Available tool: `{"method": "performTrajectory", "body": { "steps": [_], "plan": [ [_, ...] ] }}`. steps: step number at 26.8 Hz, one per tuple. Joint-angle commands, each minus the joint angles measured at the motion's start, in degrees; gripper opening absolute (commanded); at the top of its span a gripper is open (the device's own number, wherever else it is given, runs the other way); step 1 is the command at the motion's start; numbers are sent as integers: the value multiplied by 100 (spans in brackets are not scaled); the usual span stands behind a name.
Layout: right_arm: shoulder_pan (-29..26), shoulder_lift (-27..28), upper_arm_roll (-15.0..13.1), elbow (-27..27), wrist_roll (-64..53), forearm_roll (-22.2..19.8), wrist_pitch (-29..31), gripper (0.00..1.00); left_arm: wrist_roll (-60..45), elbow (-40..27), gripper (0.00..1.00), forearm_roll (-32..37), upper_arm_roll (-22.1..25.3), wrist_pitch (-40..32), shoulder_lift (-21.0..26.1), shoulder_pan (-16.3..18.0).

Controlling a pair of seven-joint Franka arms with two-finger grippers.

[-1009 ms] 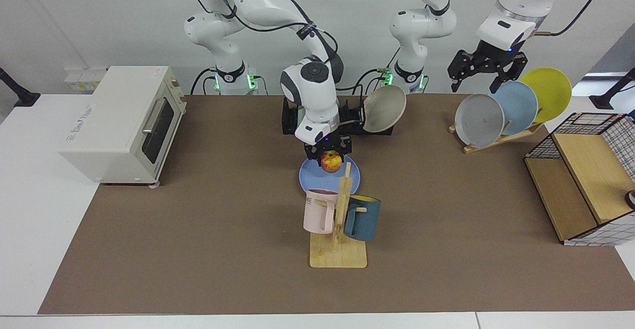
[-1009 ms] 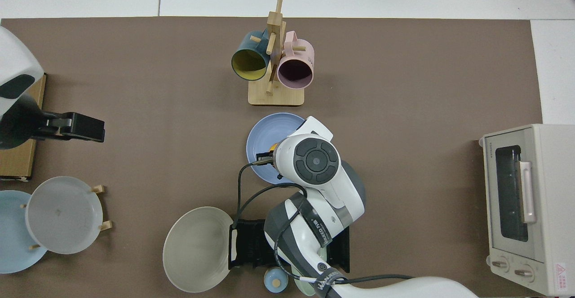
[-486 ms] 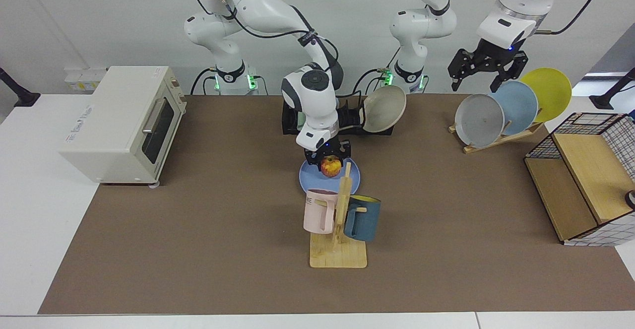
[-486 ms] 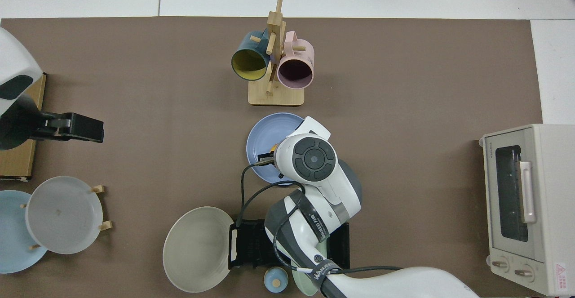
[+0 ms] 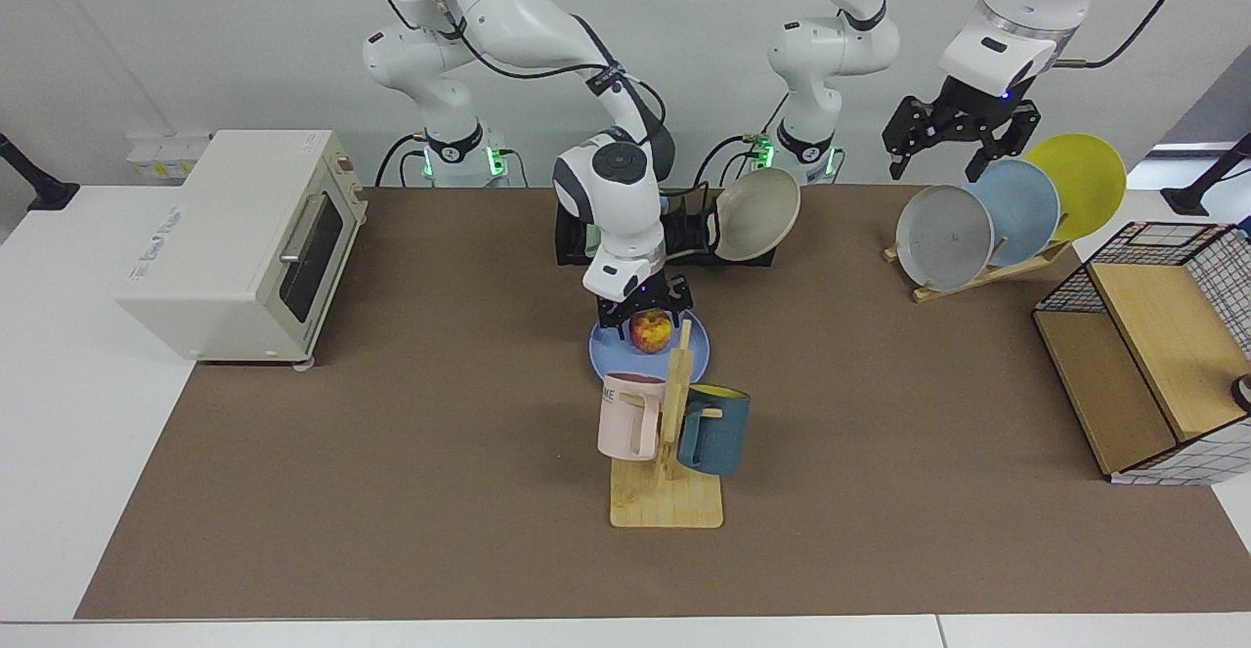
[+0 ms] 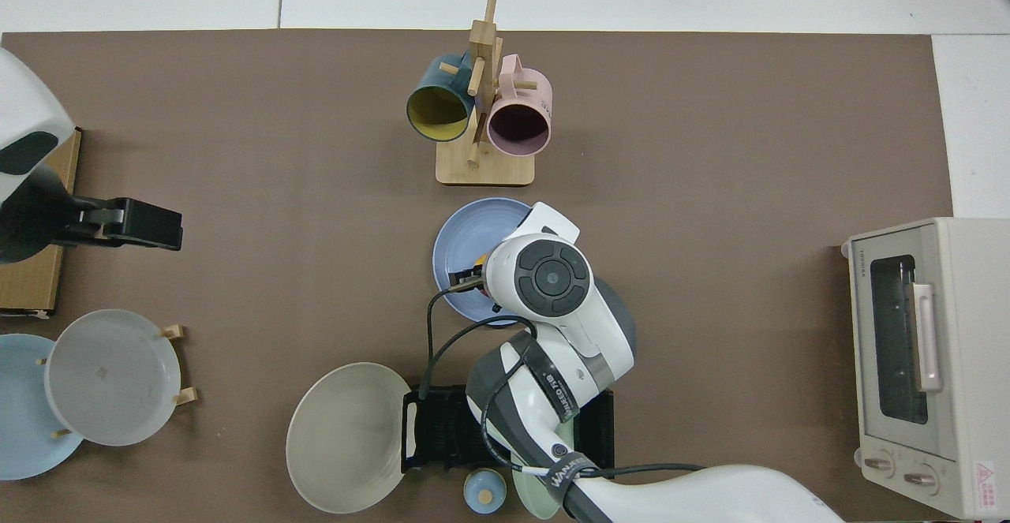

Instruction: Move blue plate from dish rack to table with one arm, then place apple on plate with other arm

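In the facing view, the right gripper [image 5: 646,314] sits at the centre of the frame, directly over the blue plate [image 5: 608,355], which lies flat on the table's [image 5: 391,433] brown mat just behind the wooden mug stand [image 5: 669,472]. The apple [image 5: 650,331] is on the plate between the gripper's fingers; the fingers look spread a little wider than the fruit, so the grasp reads as released, though the gap is small. The top view cannot confirm this: the right arm's round wrist housing covers the gripper [image 6: 478,269], and only a sliver of yellow shows at its edge over the plate [image 6: 465,231].

The left gripper [image 5: 956,145] hangs in the upper right of the facing view, above the slanted wooden rack holding grey, pale blue and yellow plates, its fingers spread and holding nothing. In the top view it appears at the left edge [image 6: 158,226] as a dark block.

The dish rack [image 5: 577,237] stands behind the plate at centre; a beige plate [image 5: 754,215] leans at its end. Only the top view shows a pale green plate [image 6: 527,491] slotted in the rack [image 6: 438,432] and a small blue lidded item at the bottom edge. A toaster oven [image 5: 235,242] sits at left.
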Motion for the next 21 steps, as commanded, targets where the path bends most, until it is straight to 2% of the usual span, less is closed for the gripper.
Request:
{"method": "performTrajectory", "body": {
  "steps": [1,4,7,16,21],
  "plan": [
    [-82,-42,-12,51,-335,-68,47,99,-2,58,100,131,46,-109,-21,-57],
    [-222,-340,-48,60,-335,-59,-250,99,-2,58,100,131,46,-109,-21,-57],
    [-450,-692,-74,164,-353,-59,-865,99,-2,58,100,131,46,-109,-21,-57],
    [-1513,-1747,-92,332,-739,-77,-2842,99,-2,58,100,131,46,-109,-21,-57],
    [-2304,-2309,-74,332,-1371,-77,-3634,99,-2,58,100,131,46,-109,-21,-57]
  ]
}}
